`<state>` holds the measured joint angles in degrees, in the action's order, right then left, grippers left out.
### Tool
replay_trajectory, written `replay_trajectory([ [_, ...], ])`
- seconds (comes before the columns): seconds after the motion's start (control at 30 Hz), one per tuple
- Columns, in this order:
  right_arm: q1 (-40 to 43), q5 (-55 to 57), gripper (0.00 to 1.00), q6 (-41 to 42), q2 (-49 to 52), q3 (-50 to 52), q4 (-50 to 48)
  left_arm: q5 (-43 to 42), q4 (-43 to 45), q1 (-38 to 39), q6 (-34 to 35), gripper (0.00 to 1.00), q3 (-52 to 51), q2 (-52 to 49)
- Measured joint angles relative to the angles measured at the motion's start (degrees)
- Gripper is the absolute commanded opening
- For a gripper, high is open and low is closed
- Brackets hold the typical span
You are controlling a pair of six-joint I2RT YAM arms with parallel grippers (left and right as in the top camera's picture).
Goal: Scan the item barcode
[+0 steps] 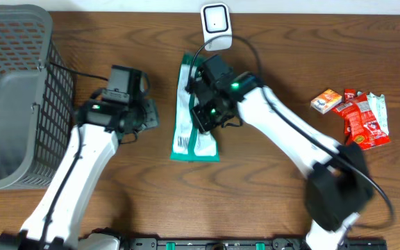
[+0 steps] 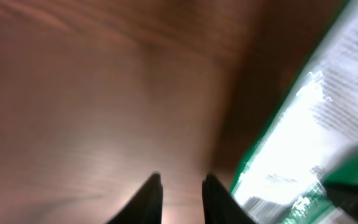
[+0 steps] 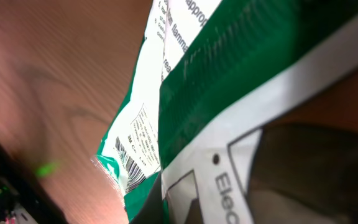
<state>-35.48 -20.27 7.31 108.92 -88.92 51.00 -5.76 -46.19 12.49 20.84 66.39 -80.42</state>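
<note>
Packet (image 1: pixel 194 118), held mid-frame above the worktop (image 1: pixel 276 62), is looking light, limp and slippery, so I am pinching its frame-right edge with my right claw (image 1: pixel 208 113), left claw (image 2: pixel 182 199) hanging slightly parted, empty.

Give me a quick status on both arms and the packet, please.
Left jaws slightly apart, empty. Right jaws shut on green-and-white plastic packet. White plastic scanner just beyond it, nothing between.
</note>
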Motion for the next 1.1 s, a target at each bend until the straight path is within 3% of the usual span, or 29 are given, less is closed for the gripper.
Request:
replay_trajectory([
  [0.17,0.17,2.73,0.01,-0.35,-7.17,0.0,0.11,3.85,-8.35,-1.03,-0.79,0.24,6.64,2.05],
  [0.3,0.17,7.98,0.01,-1.62,-9.16,0.0,-0.15,4.87,-10.16,-4.7,-1.86,0.23,8.13,2.05],
  [0.4,0.17,12.98,0.01,-2.49,-10.84,0.0,-0.9,4.94,-10.29,-7.23,-2.99,0.31,8.15,2.05],
  [0.5,0.26,16.13,0.01,-4.11,-12.5,-0.02,-1.73,5.18,-10.36,-9.44,-4.24,0.62,8.15,2.03],
  [0.57,0.33,17.81,0.01,-5.14,-13.11,-0.35,-1.73,5.44,-10.38,-10.34,-4.44,0.88,8.15,2.03],
  [0.87,0.33,28.72,0.01,-11.1,-13.09,-9.62,0.15,5.75,-10.4,-10.8,-4.61,0.89,8.15,2.03],
  [1.1,0.33,38.47,0.01,-19.02,-11.67,-23.91,2.38,5.75,-10.38,-10.8,-4.63,0.9,8.15,2.03],
])
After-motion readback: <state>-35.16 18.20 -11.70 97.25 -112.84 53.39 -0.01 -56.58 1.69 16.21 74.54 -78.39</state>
